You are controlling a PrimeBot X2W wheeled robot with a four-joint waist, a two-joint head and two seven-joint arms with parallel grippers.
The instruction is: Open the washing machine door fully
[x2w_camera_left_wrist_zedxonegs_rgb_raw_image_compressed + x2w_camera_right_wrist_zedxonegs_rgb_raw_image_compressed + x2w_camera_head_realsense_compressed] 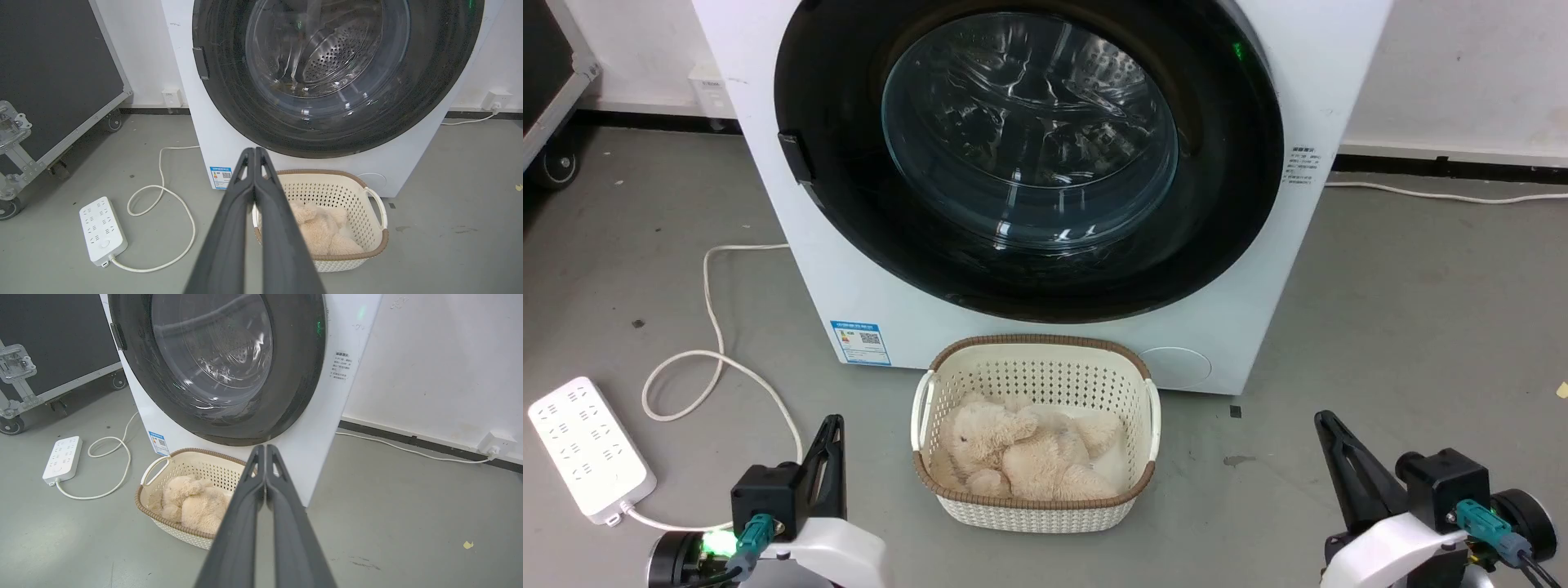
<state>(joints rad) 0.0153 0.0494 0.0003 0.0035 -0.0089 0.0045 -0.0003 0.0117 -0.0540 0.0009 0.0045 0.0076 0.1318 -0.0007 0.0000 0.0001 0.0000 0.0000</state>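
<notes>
before washing machine (pixel 907 314): cream basket (pixel 1045 377) holds beige plush toy (pixel 1029 453).

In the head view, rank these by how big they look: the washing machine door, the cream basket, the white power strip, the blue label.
1. washing machine door
2. cream basket
3. white power strip, which lies nearer the camera
4. blue label

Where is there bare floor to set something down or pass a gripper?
Widest bare floor: right of the basket, between the washing machine and the right gripper. A narrower strip lies between basket and left gripper. Left is crowded: power strip and looped cable. Basket sits under the washing machine door.
</notes>
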